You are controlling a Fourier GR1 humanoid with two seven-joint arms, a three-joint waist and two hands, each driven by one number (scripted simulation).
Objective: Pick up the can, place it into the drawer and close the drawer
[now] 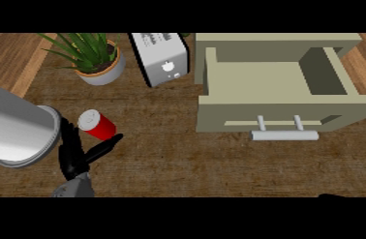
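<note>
A red can (98,125) with a pale lid stands upright on the wooden counter at the left. My left hand (73,160) reaches up from the lower left, open. Its straight fingers (68,136) lie just left of the can and its thumb (106,142) points up under the can's lower right side, so the can sits in the fork between them. The beige drawer (271,118) stands pulled open at the right, its inside bare, with a pale bar handle (284,135) at the front. Only a dark sliver of my right hand (333,195) shows at the bottom right edge.
A potted green plant (94,56) stands at the back left. A white toaster (163,59) sits between it and the drawer's cabinet (279,38). A grey metal container (22,131) fills the left edge. Bare counter lies between the can and the drawer.
</note>
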